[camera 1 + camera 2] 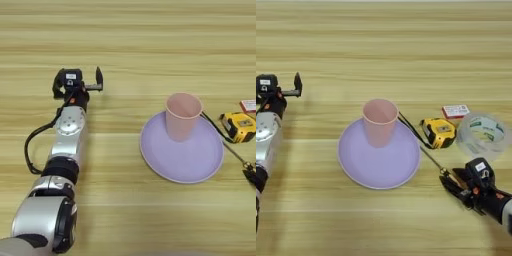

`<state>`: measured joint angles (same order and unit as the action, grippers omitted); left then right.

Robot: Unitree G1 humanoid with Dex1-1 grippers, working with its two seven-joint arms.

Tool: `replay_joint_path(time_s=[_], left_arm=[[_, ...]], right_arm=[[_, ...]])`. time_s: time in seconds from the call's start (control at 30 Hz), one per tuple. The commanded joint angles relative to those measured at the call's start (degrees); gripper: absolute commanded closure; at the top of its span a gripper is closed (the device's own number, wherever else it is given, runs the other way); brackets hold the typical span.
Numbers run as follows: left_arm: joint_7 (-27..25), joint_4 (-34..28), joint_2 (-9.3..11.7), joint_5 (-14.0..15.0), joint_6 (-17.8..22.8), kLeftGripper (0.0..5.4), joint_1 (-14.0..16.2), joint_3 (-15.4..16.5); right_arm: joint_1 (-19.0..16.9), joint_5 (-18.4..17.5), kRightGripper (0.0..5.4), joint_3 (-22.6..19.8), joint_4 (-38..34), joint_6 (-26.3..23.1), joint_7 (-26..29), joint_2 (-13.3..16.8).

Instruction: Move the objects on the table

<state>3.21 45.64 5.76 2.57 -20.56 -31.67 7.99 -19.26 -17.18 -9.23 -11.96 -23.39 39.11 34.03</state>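
While my left gripper [82, 82] idled apart, my right gripper [452, 184] closed around the screwdriver [432, 160]; cup [379, 121] sat plated, tape measure [439, 132] untouched.

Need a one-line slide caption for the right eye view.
Pink cup upright on lilac plate; right claw at screwdriver beside tape measure.

On the wooden tabletop [130, 40], the left gripper [80, 82] rests with fingers [99, 77] spread, well apart from the pink cup [183, 116] standing upright on the lilac plate [185, 160], the tape measure [240, 126] just beside.
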Motion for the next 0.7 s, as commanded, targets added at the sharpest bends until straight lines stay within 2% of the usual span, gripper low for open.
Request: replay_joint_path(time_s=[0.03,0.3,0.7], left_arm=[[0.1,-0.6,0.0,-0.5,0.9,0.00,0.4,-0.3],[0.1,-0.4,0.0,-0.4,0.8,0.00,0.3,-0.2],[0.1,-0.4,0.1,-0.4,0.9,0.00,0.3,-0.2]], right_arm=[[-2.9,1.3,3.58,2.5,1.1,-2.0,0.6,0.6],[-2.9,1.3,4.44,2.8,1.3,-1.9,0.6,0.5],[-2.5,0.7,4.52,1.6,0.2,-1.9,-0.2,0.3]])
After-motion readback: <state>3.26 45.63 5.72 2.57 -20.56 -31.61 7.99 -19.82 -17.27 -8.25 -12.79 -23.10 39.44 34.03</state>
